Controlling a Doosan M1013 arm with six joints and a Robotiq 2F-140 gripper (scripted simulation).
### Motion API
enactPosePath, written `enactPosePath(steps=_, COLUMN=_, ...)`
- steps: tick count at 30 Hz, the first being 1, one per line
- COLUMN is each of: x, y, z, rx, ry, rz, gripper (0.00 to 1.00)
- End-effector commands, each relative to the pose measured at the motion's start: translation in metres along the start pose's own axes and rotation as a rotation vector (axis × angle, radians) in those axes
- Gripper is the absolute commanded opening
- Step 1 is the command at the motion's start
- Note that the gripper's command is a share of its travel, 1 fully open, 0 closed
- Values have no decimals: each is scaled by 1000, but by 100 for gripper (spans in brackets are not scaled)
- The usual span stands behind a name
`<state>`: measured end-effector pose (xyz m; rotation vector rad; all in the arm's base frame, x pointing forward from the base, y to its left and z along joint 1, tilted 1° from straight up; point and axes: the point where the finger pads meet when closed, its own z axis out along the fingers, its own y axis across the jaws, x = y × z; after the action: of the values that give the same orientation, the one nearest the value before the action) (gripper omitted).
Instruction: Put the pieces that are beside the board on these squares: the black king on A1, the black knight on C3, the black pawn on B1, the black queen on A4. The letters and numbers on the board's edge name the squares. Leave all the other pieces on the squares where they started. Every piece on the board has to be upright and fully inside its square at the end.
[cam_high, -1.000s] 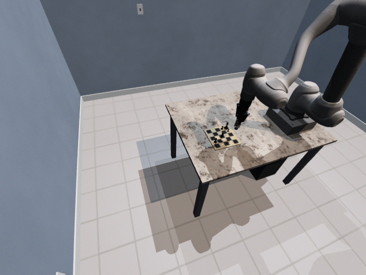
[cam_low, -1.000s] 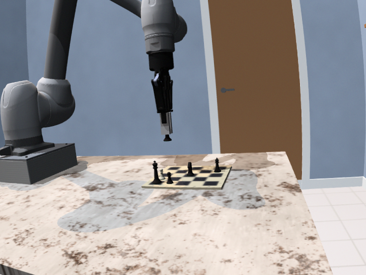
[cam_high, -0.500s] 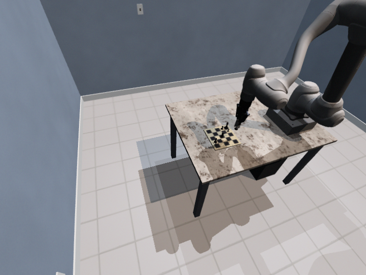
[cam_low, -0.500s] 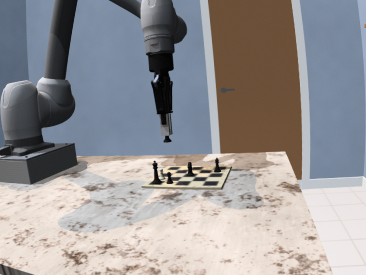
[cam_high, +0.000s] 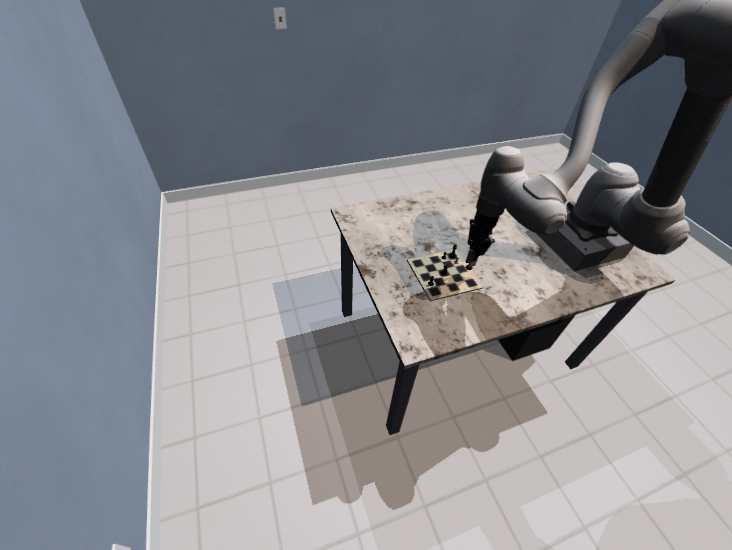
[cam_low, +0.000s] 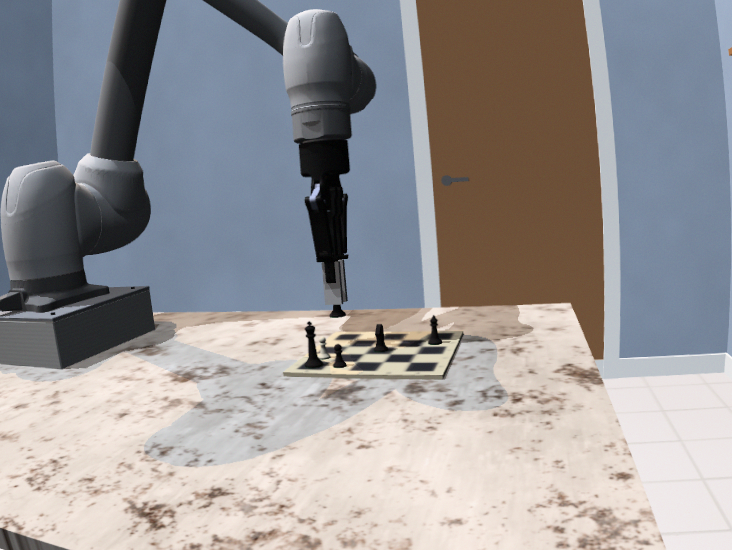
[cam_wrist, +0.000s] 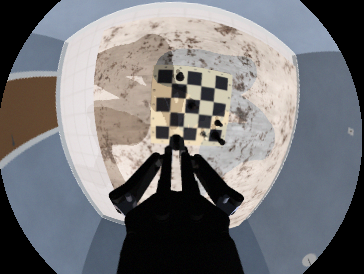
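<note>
The small chessboard (cam_low: 378, 354) lies on the marble table, also in the wrist view (cam_wrist: 191, 107). My gripper (cam_low: 336, 298) (cam_high: 470, 264) is shut on a black piece whose round base (cam_low: 337, 311) shows below the fingertips; I take it for the black queen. It hangs upright a little above the board's far left corner, the corner nearest the arm's base. The black king (cam_low: 309, 345) stands on the near left corner square, with the black pawn (cam_low: 338, 356) beside it. The black knight (cam_low: 379, 337) stands near the board's middle.
A white pawn (cam_low: 323, 348) stands just behind the king. Another black piece (cam_low: 434, 330) stands at the board's far right corner. The arm's base block (cam_low: 71, 325) sits on the table at the left. A brown door (cam_low: 508, 159) is behind the table.
</note>
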<state>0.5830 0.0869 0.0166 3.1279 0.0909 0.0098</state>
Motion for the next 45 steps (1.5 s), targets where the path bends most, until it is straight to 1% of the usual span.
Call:
enactPosePath(steps=1, x=0, y=0, z=14, rx=0, ry=0, rz=0, gripper=0)
enactPosePath(steps=6, x=0, y=0, z=31, rx=0, ry=0, rz=0, gripper=0)
enactPosePath(steps=11, x=0, y=0, z=39, rx=0, ry=0, rz=0, gripper=0)
enactPosePath(steps=45, x=0, y=0, z=40, rx=0, ry=0, rz=0, gripper=0)
